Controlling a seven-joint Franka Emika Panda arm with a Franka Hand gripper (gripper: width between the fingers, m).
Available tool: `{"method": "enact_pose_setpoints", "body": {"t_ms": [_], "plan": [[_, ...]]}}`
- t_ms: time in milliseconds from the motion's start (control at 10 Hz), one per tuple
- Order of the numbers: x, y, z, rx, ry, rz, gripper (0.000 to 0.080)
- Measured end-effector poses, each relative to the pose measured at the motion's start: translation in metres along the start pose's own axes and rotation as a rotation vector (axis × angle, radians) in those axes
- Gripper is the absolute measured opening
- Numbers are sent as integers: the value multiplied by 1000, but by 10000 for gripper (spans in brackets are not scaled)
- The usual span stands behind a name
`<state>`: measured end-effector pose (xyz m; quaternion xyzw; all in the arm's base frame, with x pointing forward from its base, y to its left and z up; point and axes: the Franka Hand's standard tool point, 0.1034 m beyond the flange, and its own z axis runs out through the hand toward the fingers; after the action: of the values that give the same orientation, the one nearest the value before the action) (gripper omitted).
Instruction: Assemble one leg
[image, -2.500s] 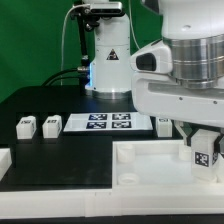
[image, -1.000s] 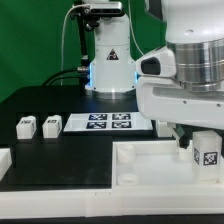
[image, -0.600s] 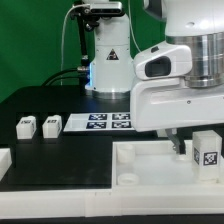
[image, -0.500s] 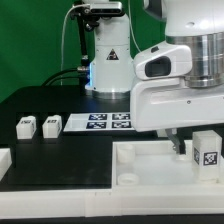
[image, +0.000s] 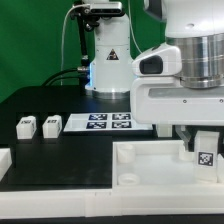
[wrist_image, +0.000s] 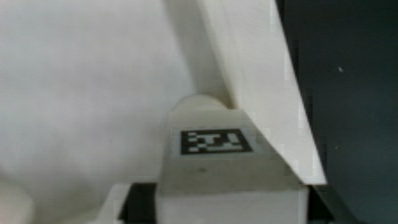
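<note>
My gripper (image: 205, 160) is shut on a leg (image: 205, 155), a small white peg with a black-and-white tag. It holds the leg upright over the right part of the large white tray-like part (image: 150, 165). In the wrist view the leg (wrist_image: 217, 140) sits between my dark fingers (wrist_image: 151, 205), tag facing the camera, next to the tray's raised rim (wrist_image: 249, 60). The leg's stem is hidden. Two more legs (image: 26, 125) (image: 50, 124) lie on the black table at the exterior view's left.
The marker board (image: 108, 122) lies on the black table behind the tray. A white stand with a warning sign (image: 108, 60) is at the back. A low white wall (image: 5, 160) borders the front left of the table.
My wrist has turned and shifted slightly with the leg still gripped. The leg now sits a little lower over the tray's right part. The loose legs have not moved.
</note>
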<state>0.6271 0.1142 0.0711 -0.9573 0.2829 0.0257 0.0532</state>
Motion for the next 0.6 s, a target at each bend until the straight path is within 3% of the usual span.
{"method": "enact_pose_setpoints", "body": {"t_ms": [200,500,600], "plan": [[0,0,0,7,-2,328,292],[3,4,1,71,-34,713,294],[1,3,1,74,-45,834,294]]}}
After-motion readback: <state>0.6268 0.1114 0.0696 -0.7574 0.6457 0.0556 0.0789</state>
